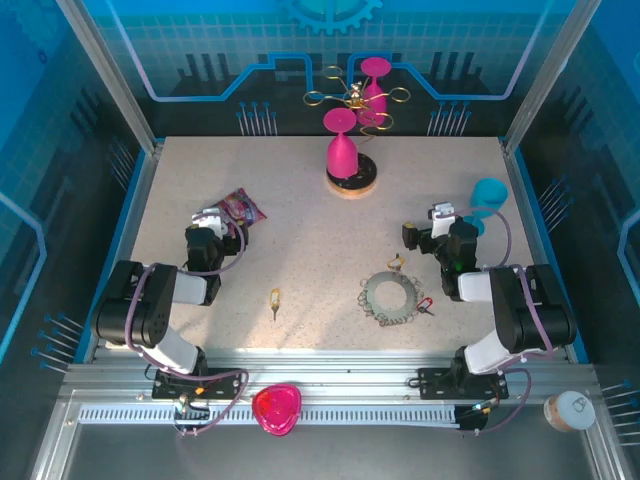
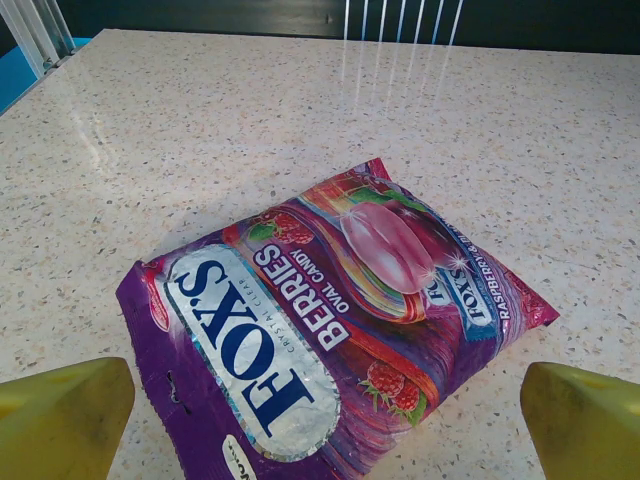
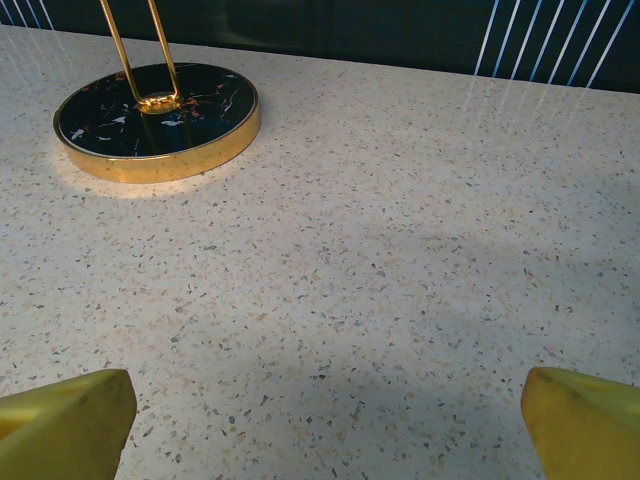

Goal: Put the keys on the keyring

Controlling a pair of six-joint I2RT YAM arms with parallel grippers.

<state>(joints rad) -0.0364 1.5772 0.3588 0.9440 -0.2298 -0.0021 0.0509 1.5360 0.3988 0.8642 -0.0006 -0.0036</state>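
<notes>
Speckled pale table (image 1: 310, 240) is sitting inside a blue-walled enclosure. Keyring (image 1: 388, 297) is lying flat on the near half, right of centre, just ahead of the right arm's base. One yellow-headed key (image 1: 396, 264) is resting at its far edge; cannot tell whether it is hooked on. Red-headed key (image 1: 425, 306) is lying just beside the right edge of the ring. Second yellow-headed key (image 1: 274, 301) is lying alone, well apart to the ring's left.

Left jaws are standing wide open, gripping nothing. Their yellow fingertips (image 2: 60, 425) are showing at the bottom corners of the left wrist view. They are hanging over a purple candy bag (image 2: 330, 340) lying flat at the table's left.

Right jaws are likewise standing wide open and empty, fingertips (image 3: 60, 425) spread over bare table. They are facing a dark round base (image 3: 155, 118) with a gold rim, far off to the left. Pink glasses (image 1: 341, 150) are hanging upside down on that stand.
</notes>
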